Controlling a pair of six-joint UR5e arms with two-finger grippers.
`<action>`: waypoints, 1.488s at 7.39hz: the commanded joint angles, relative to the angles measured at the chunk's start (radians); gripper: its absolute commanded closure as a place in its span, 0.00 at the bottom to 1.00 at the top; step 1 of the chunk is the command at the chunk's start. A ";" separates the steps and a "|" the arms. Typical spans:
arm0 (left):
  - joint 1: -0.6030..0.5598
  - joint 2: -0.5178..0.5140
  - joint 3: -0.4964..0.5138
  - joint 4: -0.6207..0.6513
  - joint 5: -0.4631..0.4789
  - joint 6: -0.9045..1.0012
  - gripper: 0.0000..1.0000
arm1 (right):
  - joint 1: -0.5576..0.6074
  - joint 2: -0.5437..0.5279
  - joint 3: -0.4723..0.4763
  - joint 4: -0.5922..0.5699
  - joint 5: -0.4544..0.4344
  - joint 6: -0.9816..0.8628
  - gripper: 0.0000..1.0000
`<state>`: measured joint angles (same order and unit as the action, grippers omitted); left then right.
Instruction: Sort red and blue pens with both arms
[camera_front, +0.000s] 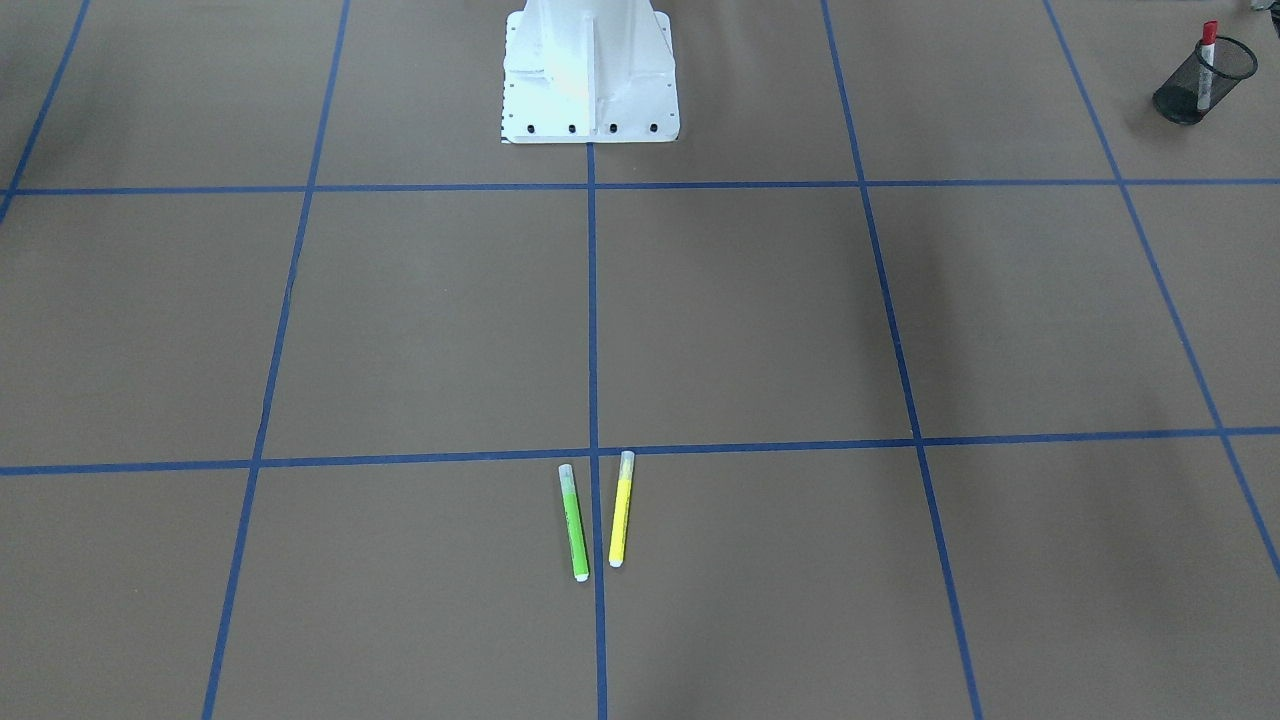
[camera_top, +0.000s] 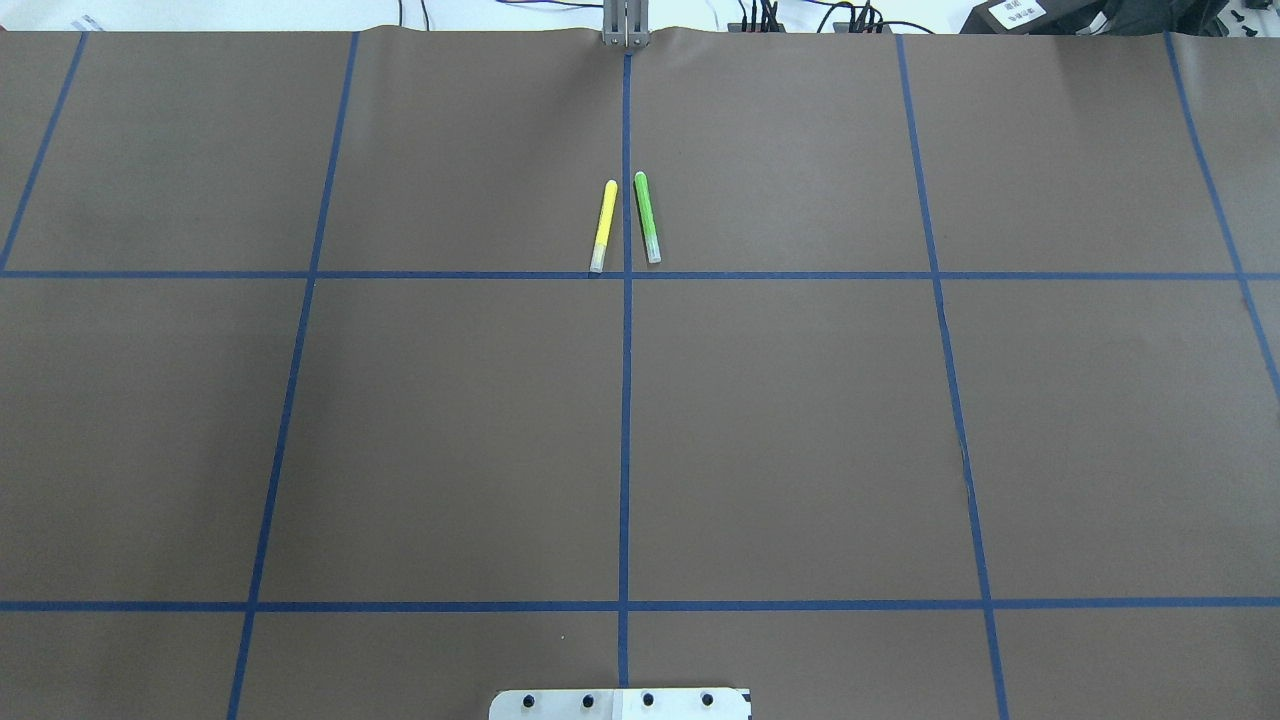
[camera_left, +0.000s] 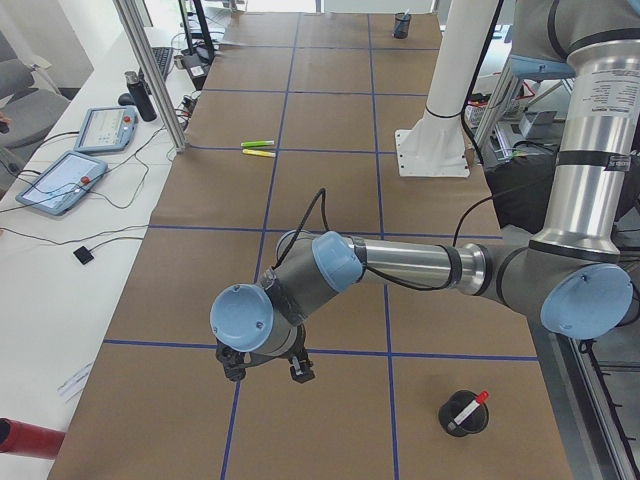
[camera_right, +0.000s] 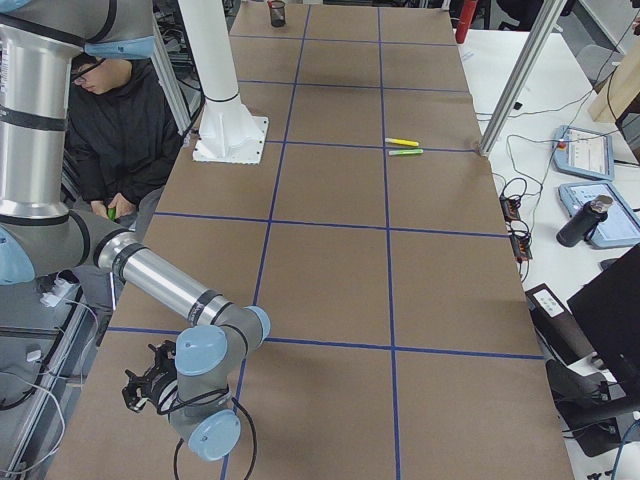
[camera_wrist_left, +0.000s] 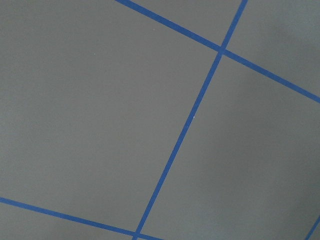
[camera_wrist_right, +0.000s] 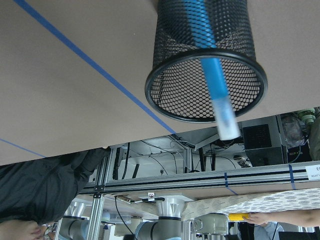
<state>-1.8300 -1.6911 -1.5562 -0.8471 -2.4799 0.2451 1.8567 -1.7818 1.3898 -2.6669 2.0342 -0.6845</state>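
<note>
Close before the right gripper (camera_right: 138, 392), a black mesh cup (camera_wrist_right: 170, 35) holds the blue pen (camera_wrist_right: 216, 80), its white end past the rim. Near the left gripper (camera_left: 266, 372), a second mesh cup (camera_left: 480, 424) holds the red pen (camera_left: 468, 411). The left gripper is wide open, but I cannot tell whether the right gripper is wide or narrow. A green marker (camera_front: 575, 525) and a yellow marker (camera_front: 620, 510) lie on the table (camera_front: 760, 320), well apart from both.
</note>
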 joint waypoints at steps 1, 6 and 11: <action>0.002 -0.016 0.005 -0.003 0.001 -0.007 0.00 | 0.002 0.039 0.012 0.114 0.003 0.113 0.00; 0.092 -0.006 0.015 -0.237 0.018 -0.202 0.00 | -0.002 0.151 0.018 0.512 0.170 0.362 0.00; 0.121 0.041 0.027 -0.648 0.101 -0.415 0.00 | -0.109 0.177 0.025 1.084 0.303 0.714 0.00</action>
<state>-1.7251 -1.6554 -1.5293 -1.4086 -2.3818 -0.1127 1.7809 -1.6250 1.4127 -1.6536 2.2812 -0.0288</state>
